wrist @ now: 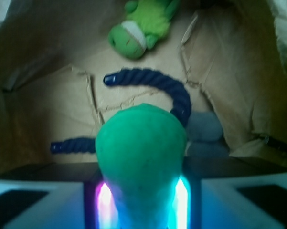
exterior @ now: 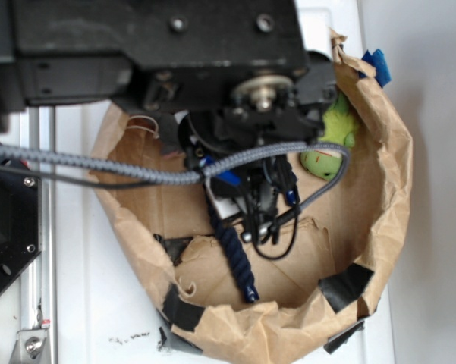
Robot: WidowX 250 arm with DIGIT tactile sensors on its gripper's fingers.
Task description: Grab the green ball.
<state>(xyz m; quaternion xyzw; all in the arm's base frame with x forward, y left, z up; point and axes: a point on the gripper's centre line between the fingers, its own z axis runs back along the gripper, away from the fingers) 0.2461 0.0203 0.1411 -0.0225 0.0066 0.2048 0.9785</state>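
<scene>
The gripper (wrist: 142, 200) has its fingers clamped on the green ball (wrist: 141, 157), held above the brown paper bag (exterior: 379, 144); a navy rope (wrist: 176, 93) curves behind it, a lime plush toy (wrist: 138, 28) at twelve o'clock

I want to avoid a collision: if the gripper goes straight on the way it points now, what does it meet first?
The gripper already holds the matte green rubber ball. Straight beyond it lies the dark blue twisted rope on the brown paper bag floor, probably first, though depth is unclear.
</scene>
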